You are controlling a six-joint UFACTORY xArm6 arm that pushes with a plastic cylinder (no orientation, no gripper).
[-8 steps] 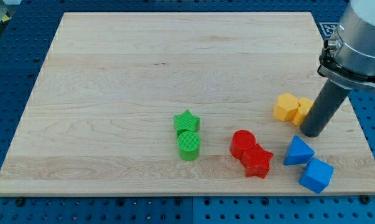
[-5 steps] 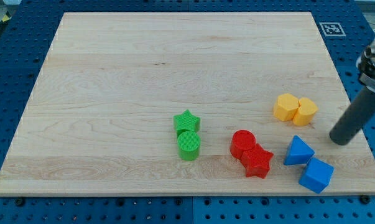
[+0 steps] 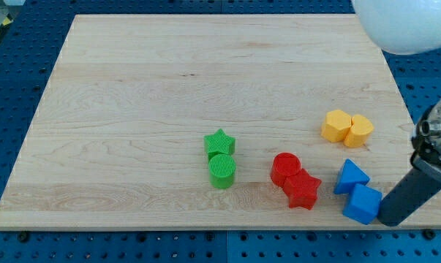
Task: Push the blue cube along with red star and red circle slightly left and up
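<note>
The blue cube (image 3: 363, 204) lies near the board's bottom right corner. My tip (image 3: 390, 221) is against its right side, at the view's lower right. A blue triangular block (image 3: 350, 176) sits just above the cube, touching it. The red star (image 3: 303, 191) lies left of the cube with a small gap. The red circle (image 3: 285, 168) touches the star on its upper left.
A green star (image 3: 220, 142) and a green circle (image 3: 221, 171) stand together a little below the centre. Two yellow blocks (image 3: 347, 127) sit at the right, above the blue ones. The wooden board's bottom edge (image 3: 205, 223) runs just below the blocks.
My tip has moved from beside the yellow blocks to the right, then down to the blue cube's right side. The cube has shifted slightly left.
</note>
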